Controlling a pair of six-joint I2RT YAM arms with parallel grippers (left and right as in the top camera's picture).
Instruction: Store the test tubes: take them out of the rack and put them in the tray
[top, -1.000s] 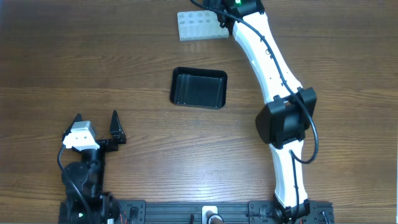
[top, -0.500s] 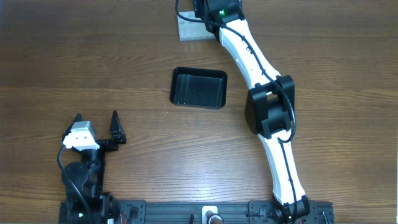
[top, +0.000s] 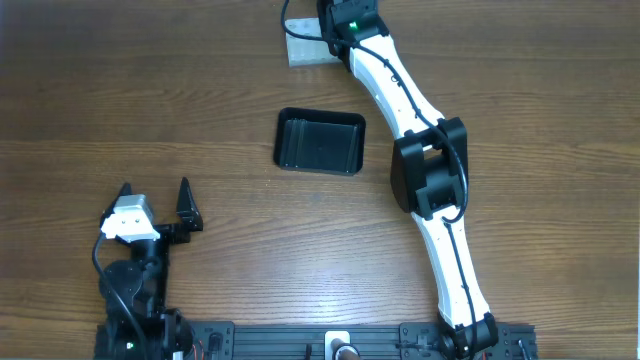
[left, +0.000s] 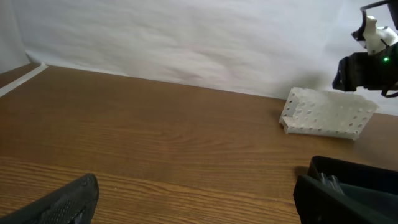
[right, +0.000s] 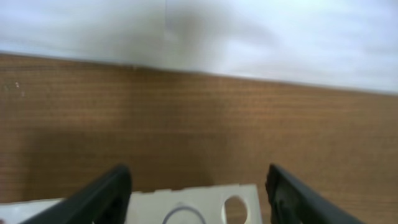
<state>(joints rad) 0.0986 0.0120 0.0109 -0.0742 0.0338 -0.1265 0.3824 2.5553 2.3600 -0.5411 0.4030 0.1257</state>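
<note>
The white test tube rack (top: 304, 51) stands at the far edge of the table, also seen as a perforated block (left: 326, 112). My right gripper (top: 337, 22) hangs over its right part, open, with the rack's top (right: 205, 200) between its fingers (right: 102, 194). A round rim (right: 183, 215) shows in one hole of the rack. The black tray (top: 320, 142) lies nearer, at the table's middle; faint clear shapes lie in it (left: 331, 181), but I cannot tell whether they are tubes. My left gripper (top: 155, 200) rests open at the near left, holding nothing.
The right arm's elbow (top: 428, 178) stretches across the table to the right of the tray. A white backdrop (left: 186, 37) rises just behind the rack. Bare wood table (top: 150, 90) lies to the left of the tray and rack.
The right arm has swung left, bringing its gripper from the rack's right end to over the rack; its elbow shifted left too. The left arm has not moved.
</note>
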